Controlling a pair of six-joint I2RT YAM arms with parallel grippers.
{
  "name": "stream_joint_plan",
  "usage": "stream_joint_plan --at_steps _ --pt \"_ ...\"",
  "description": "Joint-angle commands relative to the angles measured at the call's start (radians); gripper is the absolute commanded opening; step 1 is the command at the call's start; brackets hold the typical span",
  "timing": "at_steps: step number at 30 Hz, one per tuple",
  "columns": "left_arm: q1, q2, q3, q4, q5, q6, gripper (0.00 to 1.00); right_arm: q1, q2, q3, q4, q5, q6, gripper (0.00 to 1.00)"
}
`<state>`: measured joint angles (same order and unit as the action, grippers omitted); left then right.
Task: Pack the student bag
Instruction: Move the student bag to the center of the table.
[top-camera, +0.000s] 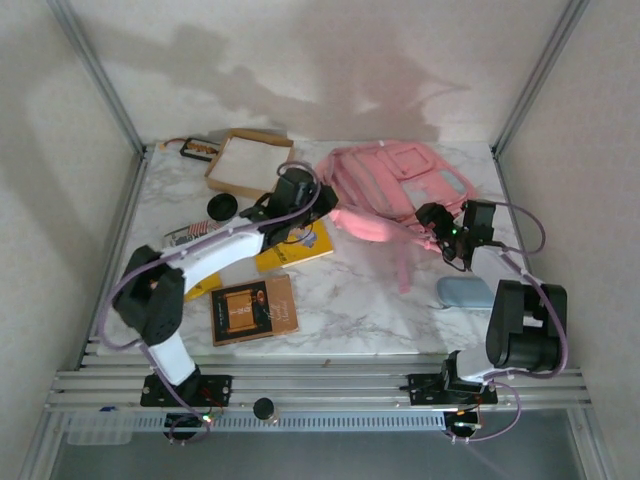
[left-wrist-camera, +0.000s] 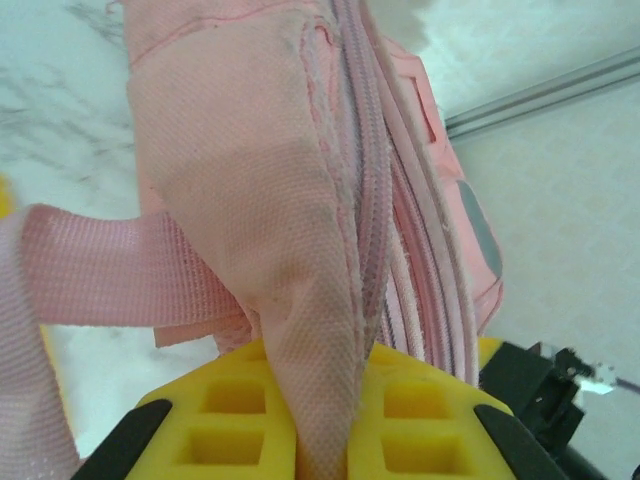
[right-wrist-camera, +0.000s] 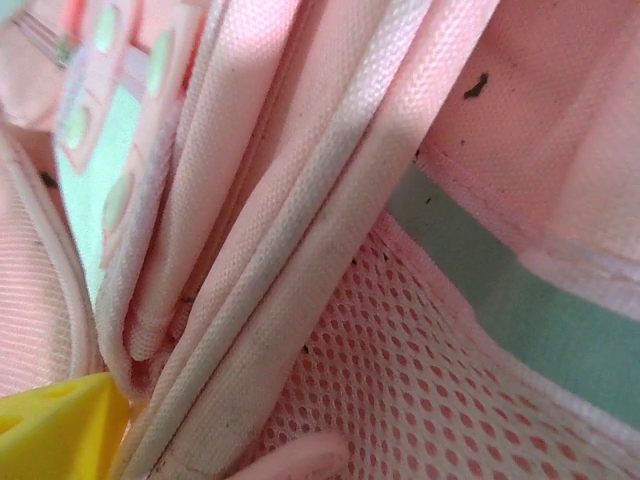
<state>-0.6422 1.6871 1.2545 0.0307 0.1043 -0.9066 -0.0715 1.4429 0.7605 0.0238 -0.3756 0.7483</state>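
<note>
The student bag (top-camera: 400, 180) is partly lifted off the surface (top-camera: 380, 300), its long axis spanning from the left jaws to the right jaws. The left jaws clamp its fabric edge; the right jaws stand wide open at its other side.

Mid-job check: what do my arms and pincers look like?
The left arm and right arm have white tube links between chunky black joints, with purple cables looping alongside. The left pincer has yellow moulded fingers with square recesses and black corners. A green light glows at the right wrist.
</note>
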Motion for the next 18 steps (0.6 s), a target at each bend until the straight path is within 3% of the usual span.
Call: stream_joint_plan --at_steps 1,6,10,13,14,18 --pt "0.011 -0.138 -0.108 -0.053 -0.091 0.022 0.00 0.022 -0.062 -0.031 -0.047 -0.030 -0.019 0.99" --pt "0.029 -0.239 -0.260 -0.092 -0.184 0.046 0.00 0.063 -0.121 -0.109 -0.073 -0.099 -0.011 0.99" --pt "0.085 -0.244 -0.312 -0.112 -0.167 0.064 0.04 0.109 -0.165 -0.169 -0.072 -0.098 -0.009 0.99" --pt "0.107 -0.242 -0.331 -0.109 -0.164 0.068 0.25 0.132 -0.169 -0.188 -0.058 -0.128 -0.007 0.99" --pt "0.108 -0.248 -0.330 -0.109 -0.162 0.069 0.38 0.135 -0.168 -0.187 -0.062 -0.126 -0.016 0.99" --pt "0.106 -0.307 -0.328 -0.133 -0.156 0.091 0.56 0.135 -0.173 -0.178 -0.098 -0.135 -0.042 0.89"
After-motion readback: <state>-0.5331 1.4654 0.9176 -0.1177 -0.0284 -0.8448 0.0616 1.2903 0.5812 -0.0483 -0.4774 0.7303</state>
